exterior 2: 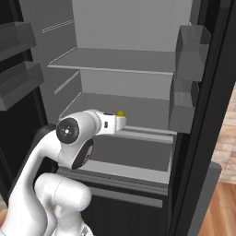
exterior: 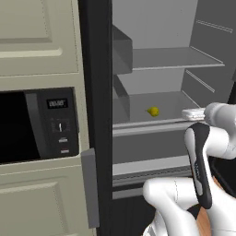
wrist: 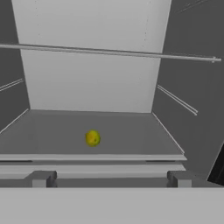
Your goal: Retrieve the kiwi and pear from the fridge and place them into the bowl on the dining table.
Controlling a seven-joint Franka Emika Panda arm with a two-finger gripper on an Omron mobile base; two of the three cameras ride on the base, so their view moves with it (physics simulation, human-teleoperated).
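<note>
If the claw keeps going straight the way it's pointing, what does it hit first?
Probably the pear. The open claw points into the fridge over the lower shelf, the pear just left of centre. If it passes the fruit, the back wall comes next; depth is unclear.

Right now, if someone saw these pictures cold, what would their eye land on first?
First, the open fridge, its grey shelves almost bare. A single small yellow fruit, the pear, sits alone on the lower shelf, toward the middle. Next comes the white arm reaching in at shelf height, with the gripper open and level with the shelf's front edge, short of the pear. To the left of the fridge, the black microwave sits built into pale cabinets.
</note>
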